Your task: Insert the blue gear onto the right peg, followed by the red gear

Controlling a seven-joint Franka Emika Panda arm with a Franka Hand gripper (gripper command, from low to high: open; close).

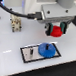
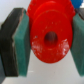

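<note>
Currently the gripper (image 1: 56,31) is clamped on the red gear (image 1: 56,32), holding it in the air above the white table (image 1: 10,49). From the wrist view, the gripper (image 2: 48,40) presses its teal pads (image 2: 22,44) against opposite sides of the red gear (image 2: 49,39), whose dark centre hole faces the camera and whose toothed disc shows behind the raised hub. On the exterior view, the red gear hangs between the two dark fingers, above and a little toward the exterior view's right of the grey plate (image 1: 32,54). The blue gear (image 1: 47,49) lies flat on the plate's end nearer the exterior view's right, seated where the right peg stands; the peg itself can be made out through the hub. The left peg (image 1: 30,50) stands bare as a thin dark pin on the plate's other end, well apart from the blue gear. Farther off, toward the exterior view's left, a small tan and black fixture (image 1: 16,23) sits on the table with a black cable (image 1: 20,13) passing above it.
</note>
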